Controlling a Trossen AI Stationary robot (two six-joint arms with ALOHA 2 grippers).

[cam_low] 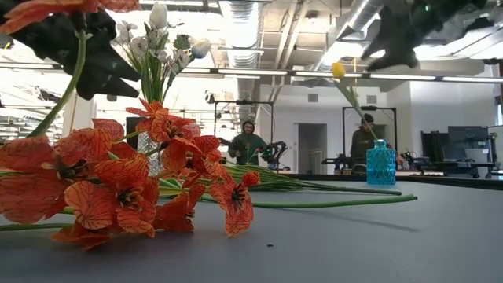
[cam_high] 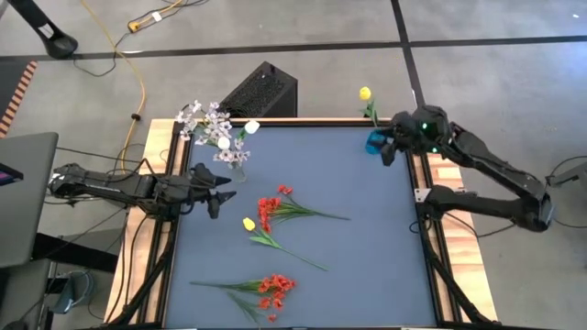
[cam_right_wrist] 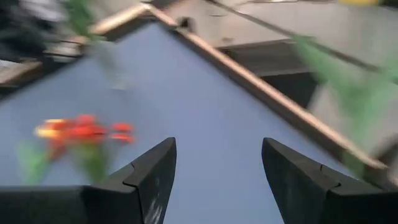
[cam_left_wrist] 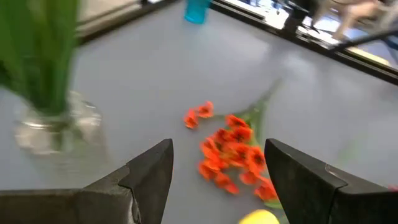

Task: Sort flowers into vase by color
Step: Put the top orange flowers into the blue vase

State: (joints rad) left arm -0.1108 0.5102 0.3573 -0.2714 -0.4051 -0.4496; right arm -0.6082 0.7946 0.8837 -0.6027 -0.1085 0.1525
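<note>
Yellow tulip [cam_high: 249, 224] on tabletop [cam_high: 367, 266], near left gripper [cam_high: 216, 194], open and empty; stem runs away toward near-right. Right gripper [cam_high: 390, 151], open, empty, far off beside blue vase [cam_high: 375, 142].

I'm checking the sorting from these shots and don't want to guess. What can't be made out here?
- Blue vase, high view: the right tool covers part of it, hiding where the yellow tulip stem enters.
- Red flowers, right wrist view: blurred, count unclear.
- Clear vase, low view: red blossoms hide its base.
- Lying yellow tulip, left wrist view: cut off at the edge.
</note>
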